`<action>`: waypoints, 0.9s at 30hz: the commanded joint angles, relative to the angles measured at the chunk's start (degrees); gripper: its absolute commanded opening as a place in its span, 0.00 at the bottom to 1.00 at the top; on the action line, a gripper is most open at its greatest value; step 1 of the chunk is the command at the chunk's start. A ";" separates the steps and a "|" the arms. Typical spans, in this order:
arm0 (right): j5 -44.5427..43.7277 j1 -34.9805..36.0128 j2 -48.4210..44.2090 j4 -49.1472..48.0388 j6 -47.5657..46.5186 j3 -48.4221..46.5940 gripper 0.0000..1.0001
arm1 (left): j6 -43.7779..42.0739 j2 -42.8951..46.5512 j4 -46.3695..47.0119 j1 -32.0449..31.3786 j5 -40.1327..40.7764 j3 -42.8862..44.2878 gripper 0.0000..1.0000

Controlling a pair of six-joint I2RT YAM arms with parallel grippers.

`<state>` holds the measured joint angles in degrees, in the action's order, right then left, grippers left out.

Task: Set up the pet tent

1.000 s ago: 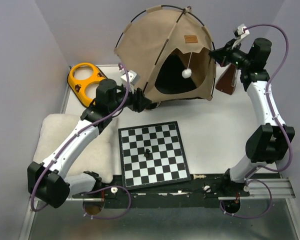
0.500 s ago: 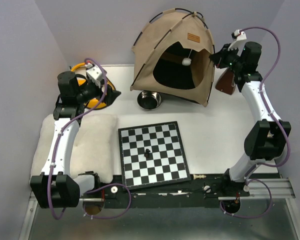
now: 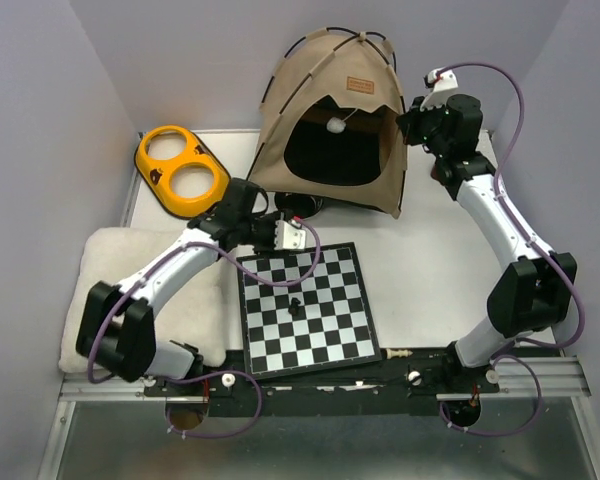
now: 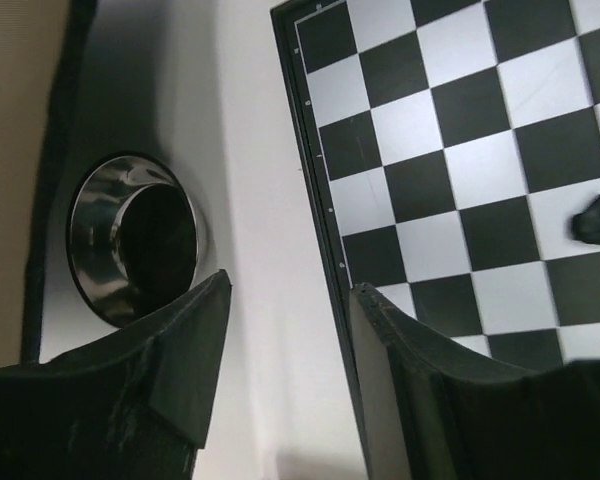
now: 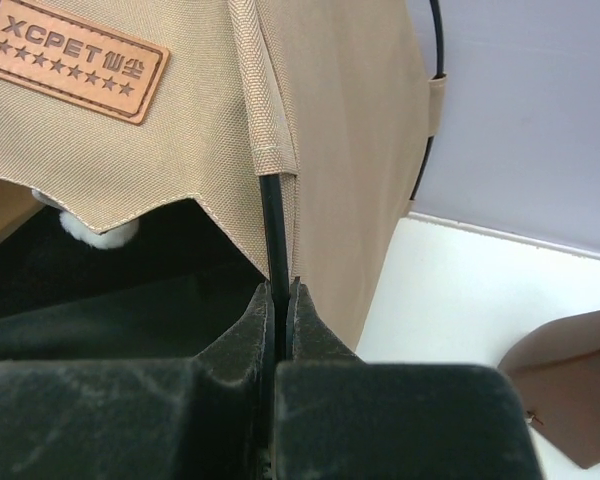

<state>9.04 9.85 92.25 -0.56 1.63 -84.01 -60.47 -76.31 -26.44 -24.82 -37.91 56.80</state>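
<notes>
The right gripper [image 5: 278, 300] is pinching a thin black pole [image 5: 271, 220] of the pet tent [image 5: 330, 120] between its closed jaws, right where the pole is emerging from the stitched tan sleeve at the front corner. The tent body is rising above and to the left of those jaws, its dark opening lying just left of them and the white pom-pom [image 5: 95, 232] hanging inside. Judging by the look of it, the tent is handling as a light, springy thing: the canvas is sagging softly while the poles are giving it all its shape, so the stiff pole or a sewn seam is looking like a surer hold than loose cloth, which would likely be slipping and bunching. The brown label [image 5: 72, 58], up and left of the jaws, is reading "XCPET" over a row of stars. The left gripper [image 4: 290, 300] is hanging with its jaws apart and holding nothing, a steel bowl [image 4: 135, 235] lying left of them and the chessboard [image 4: 460, 180] right.
</notes>
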 commanded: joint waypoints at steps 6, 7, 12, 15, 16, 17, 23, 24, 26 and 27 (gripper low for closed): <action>-11.41 2.46 -2.33 -9.28 -3.12 1.73 0.01 | -12.48 -20.88 17.19 -2.08 12.24 7.27 0.58; -11.41 2.37 -2.86 -9.20 -3.30 2.09 0.01 | -13.09 -22.63 18.34 -2.08 12.86 7.80 0.58; -11.41 2.63 -5.14 -8.32 -3.56 3.76 0.01 | -15.47 -29.49 20.28 -2.16 15.58 12.02 0.57; -11.67 2.63 -6.90 -8.41 -4.52 5.34 0.01 | -16.96 -32.49 19.84 -2.08 16.46 13.60 0.53; -12.20 2.72 -7.51 -8.67 -5.14 6.13 0.01 | -17.31 -33.28 19.41 -2.08 16.47 14.04 0.52; -12.64 2.72 -8.22 -9.11 -5.75 6.92 0.01 | -17.49 -33.98 18.53 -1.90 16.29 14.65 0.51; -13.52 2.72 -11.73 -9.29 -6.64 11.40 0.01 | -19.51 -34.78 10.36 -1.81 12.25 16.42 0.52; -13.69 2.81 -11.91 -9.29 -6.64 11.93 0.01 | -19.34 -34.95 10.18 -1.73 12.51 16.42 0.52; -14.05 2.81 -12.00 -10.33 -7.25 13.42 0.01 | -19.34 -35.83 10.26 -1.73 13.73 16.59 0.50; -14.05 2.81 -11.83 -11.47 -7.95 14.48 0.01 | -19.60 -36.36 10.00 -1.64 14.00 16.85 0.46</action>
<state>-2.59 12.38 82.08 -4.47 -5.02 -71.94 -77.80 -110.80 -13.28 -26.74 -22.98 72.01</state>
